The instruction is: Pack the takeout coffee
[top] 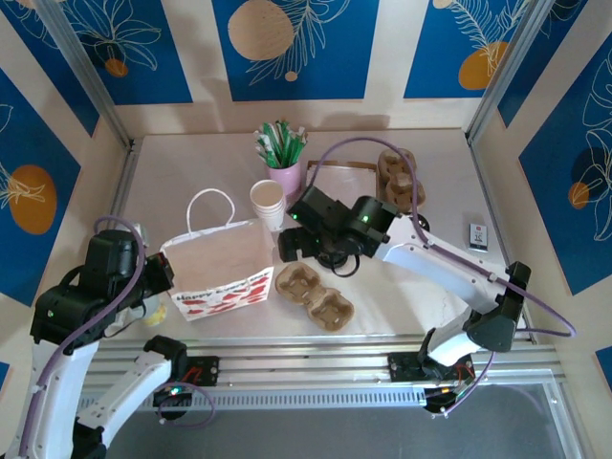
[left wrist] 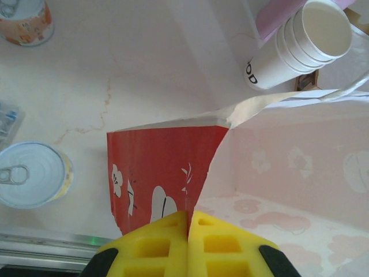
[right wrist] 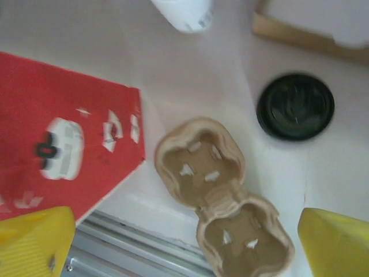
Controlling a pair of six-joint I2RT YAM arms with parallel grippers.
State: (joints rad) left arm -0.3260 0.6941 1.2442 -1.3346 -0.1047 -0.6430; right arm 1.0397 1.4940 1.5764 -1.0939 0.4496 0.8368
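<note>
The lidded takeout coffee cup is out of view. A white paper bag with a red printed base stands upright at the front left. My left gripper is shut on the bag's top rim, and it sits at the bag's left side. A tan two-pocket carrier lies empty right of the bag. My right gripper hovers open above the carrier, beside the bag's right edge. A loose black lid lies just beyond the carrier.
A stack of lidless white cups stands behind the bag, by a pink holder of green sticks. More carriers and a brown tray sit at the back. Two cans lie left of the bag. A small device lies far right.
</note>
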